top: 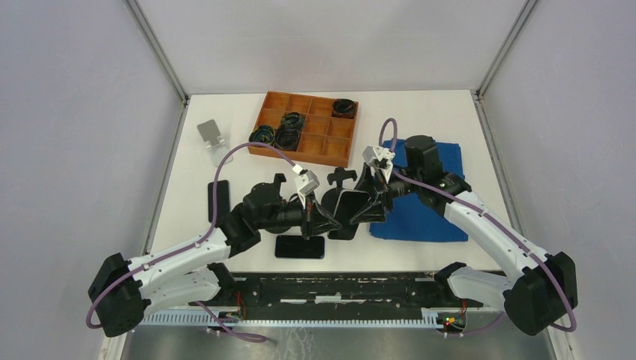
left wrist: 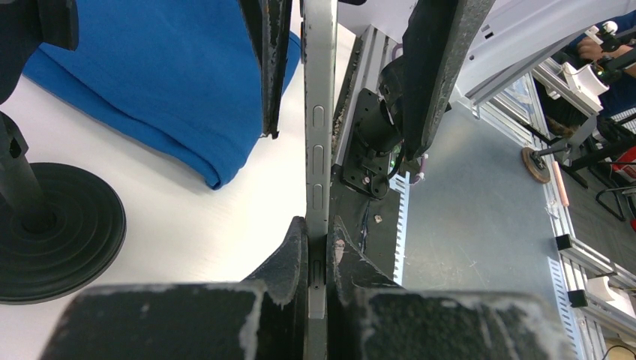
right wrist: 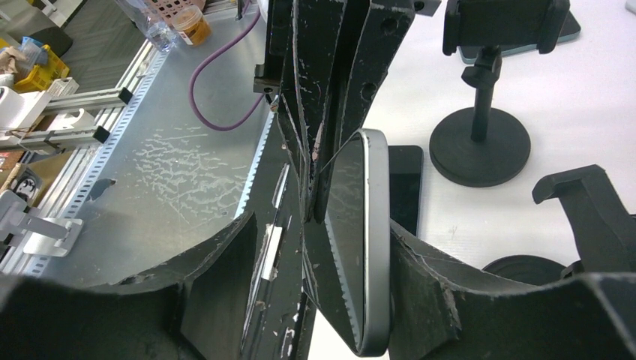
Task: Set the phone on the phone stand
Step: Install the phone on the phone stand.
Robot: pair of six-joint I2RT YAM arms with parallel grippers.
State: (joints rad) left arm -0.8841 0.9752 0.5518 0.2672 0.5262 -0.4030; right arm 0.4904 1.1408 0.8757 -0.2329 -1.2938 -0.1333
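Slim phone up on edge in the air over the near middle of the white counter: glossy dark glass face, rounded brushed-metal rim, slot-shaped side buttons. Left tool clamped on its left end, scuffed matte black fingers pressed to both faces. Right tool apart around the right end, one chipped black finger up against the metal-rimmed side, the other standing off the glass with a visible gap. Just beyond, matte black phone stand: thin post, ringed round base, clamp head on top. Second phone flat and dark near the front edge, below the left tool. Soft folded blue cloth to the right under the right arm. Brown compartment tray far back. Bare white counter showing between tray and arms and along the far right edge.
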